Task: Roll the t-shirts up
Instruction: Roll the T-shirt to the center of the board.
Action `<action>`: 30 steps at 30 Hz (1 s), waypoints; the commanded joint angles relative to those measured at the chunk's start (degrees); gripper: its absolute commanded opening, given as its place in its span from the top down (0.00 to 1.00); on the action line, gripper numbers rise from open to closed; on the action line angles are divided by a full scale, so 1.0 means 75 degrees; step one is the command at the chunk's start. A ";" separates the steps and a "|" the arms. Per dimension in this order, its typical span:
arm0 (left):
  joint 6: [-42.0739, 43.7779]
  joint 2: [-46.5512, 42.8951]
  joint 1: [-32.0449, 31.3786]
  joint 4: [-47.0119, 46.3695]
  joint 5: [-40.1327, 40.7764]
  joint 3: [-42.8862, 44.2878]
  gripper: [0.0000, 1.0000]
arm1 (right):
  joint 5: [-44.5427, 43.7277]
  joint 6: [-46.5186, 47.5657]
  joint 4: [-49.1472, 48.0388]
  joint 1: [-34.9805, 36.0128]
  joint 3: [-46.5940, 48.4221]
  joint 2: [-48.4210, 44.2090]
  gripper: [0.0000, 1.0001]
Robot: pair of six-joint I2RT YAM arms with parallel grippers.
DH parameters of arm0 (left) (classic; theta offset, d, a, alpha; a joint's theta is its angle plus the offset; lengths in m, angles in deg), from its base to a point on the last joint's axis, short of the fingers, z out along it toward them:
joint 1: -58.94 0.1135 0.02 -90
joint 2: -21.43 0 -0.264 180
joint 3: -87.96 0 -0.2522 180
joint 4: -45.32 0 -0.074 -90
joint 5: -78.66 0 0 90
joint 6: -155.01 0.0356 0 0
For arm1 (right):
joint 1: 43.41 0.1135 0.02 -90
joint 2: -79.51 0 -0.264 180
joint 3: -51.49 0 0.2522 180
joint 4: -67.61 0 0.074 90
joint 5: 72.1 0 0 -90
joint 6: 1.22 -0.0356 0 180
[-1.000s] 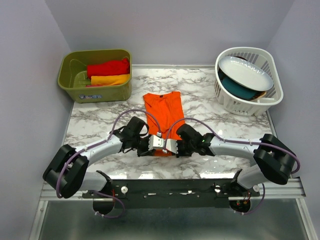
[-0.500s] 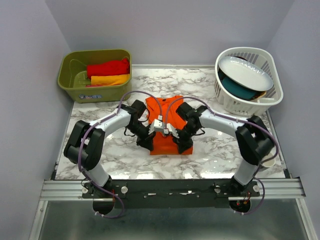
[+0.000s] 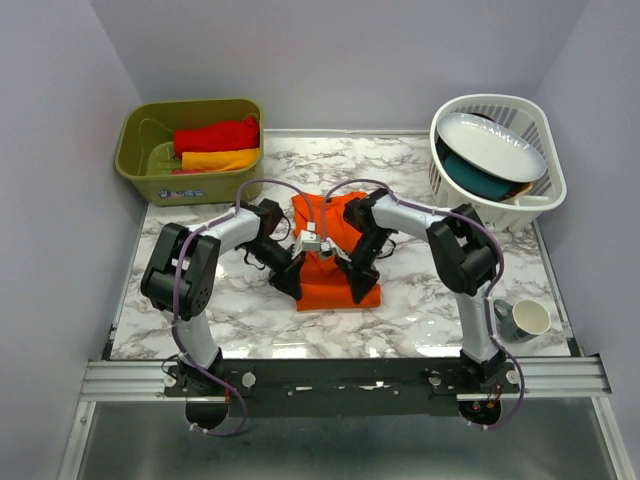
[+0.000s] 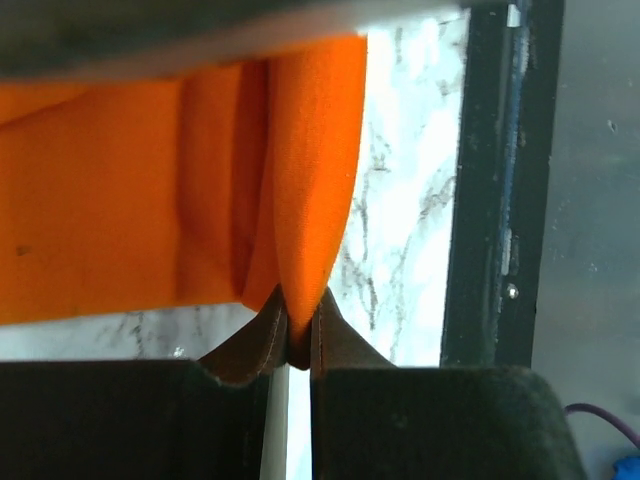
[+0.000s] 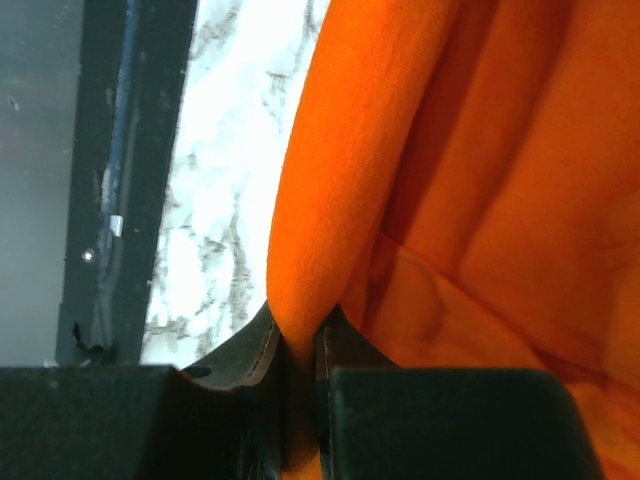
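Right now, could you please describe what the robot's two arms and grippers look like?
Both the left arm and the right arm have white tubular links between bulky black joint housings. A thin purple cable loops along each. The left gripper and the right gripper have black bodies with thin, dark brownish fingertip pads. No markings are legible.

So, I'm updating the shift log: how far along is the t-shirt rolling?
Done: nothing is clearly finished. The red t-shirt and yellow-orange t-shirt lie bundled in the green bin; I cannot tell whether they are rolled.
In hand: the left gripper and right gripper each pinch a fold of the orange t-shirt, whose near part is doubled over.
Left: finishing that roll.
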State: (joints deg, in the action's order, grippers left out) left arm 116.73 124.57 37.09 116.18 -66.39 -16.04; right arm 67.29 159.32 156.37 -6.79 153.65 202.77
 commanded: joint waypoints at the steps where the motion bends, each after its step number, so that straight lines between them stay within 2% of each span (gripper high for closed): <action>1: -0.1585 0.0277 -0.0007 -0.0966 0.1594 -0.0176 0.88 | 0.0025 -0.0183 0.1353 0.0039 0.0903 0.0990 0.87; 5: -0.2196 -0.0295 0.0567 -0.1728 0.2005 -0.0481 0.76 | 0.0025 -0.0557 0.1636 -0.0019 0.1665 0.1611 0.87; 10: -0.2420 -0.1362 0.0944 -0.2082 0.2511 -0.0972 0.63 | -0.0116 -0.1236 0.1648 -0.0043 0.2274 0.2150 0.86; 14: -0.2292 -0.2929 0.0956 -0.2677 0.2699 -0.1559 0.56 | -0.0093 -0.1390 0.1660 -0.0055 0.2381 0.2326 0.85; 15: -0.2233 -0.3259 0.0944 -0.2877 0.2653 -0.1746 0.50 | -0.0093 -0.1425 0.1660 -0.0055 0.2393 0.2396 0.85; 16: -0.2059 -0.3634 0.0909 -0.3065 0.2501 -0.1956 0.48 | -0.0081 -0.1495 0.1660 -0.0055 0.2428 0.2443 0.84; 17: -0.1720 -0.4403 0.0851 -0.3507 0.2407 -0.2434 0.47 | -0.0069 -0.1519 0.1660 -0.0055 0.2451 0.2467 0.84; 19: -0.1530 -0.5146 0.0327 -0.4048 0.2638 -0.2917 0.37 | -0.0057 -0.1542 0.1660 -0.0055 0.2463 0.2479 0.83; 21: -0.1146 -0.6026 -0.0143 -0.4647 0.2873 -0.3574 0.33 | -0.0023 -0.1566 0.1648 -0.0078 0.2440 0.2444 0.83; 26: -0.0510 -0.7011 -0.1654 -0.5699 0.3540 -0.4767 0.32 | 0.0212 -0.1660 0.1414 -0.0242 0.1937 0.1952 0.84; 30: -0.0182 -0.6978 -0.2323 -0.6616 0.4010 -0.5426 0.32 | 0.0212 -0.1519 0.1496 -0.0347 0.1491 0.1893 0.83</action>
State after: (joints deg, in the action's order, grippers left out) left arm 110.24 72.15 24.33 77.67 -42.82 -51.91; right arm 70.28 146.71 161.59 -8.30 168.86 217.50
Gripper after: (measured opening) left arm 0.680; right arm 0.195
